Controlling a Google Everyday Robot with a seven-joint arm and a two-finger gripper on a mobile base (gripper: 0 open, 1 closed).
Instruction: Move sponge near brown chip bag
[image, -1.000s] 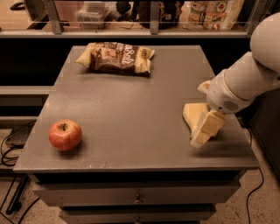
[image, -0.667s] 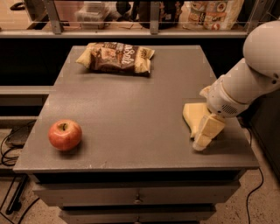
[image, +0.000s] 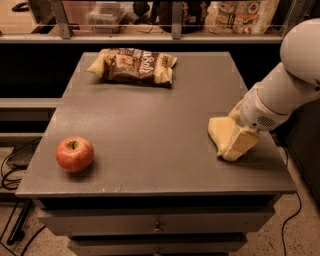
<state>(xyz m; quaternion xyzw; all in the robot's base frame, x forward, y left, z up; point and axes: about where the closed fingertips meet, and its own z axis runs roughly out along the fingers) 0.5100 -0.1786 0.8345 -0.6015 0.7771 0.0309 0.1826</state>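
The pale yellow sponge (image: 219, 131) lies on the right side of the grey table (image: 150, 125), near its right edge. My gripper (image: 239, 134) comes in from the right on a white arm and sits right at the sponge, covering its right part. The sponge and the gripper's pale parts run together, so I cannot tell whether it grips the sponge. The brown chip bag (image: 134, 65) lies flat at the back of the table, left of centre, far from the sponge.
A red apple (image: 74, 154) sits at the front left of the table. A shelf with printed snack bags (image: 245, 15) and containers runs behind the table. Drawers are under the tabletop, and cables lie on the floor at both sides.
The white arm has shifted slightly above the gripper. The gripper and the sponge stay in about the same place on the right of the table.
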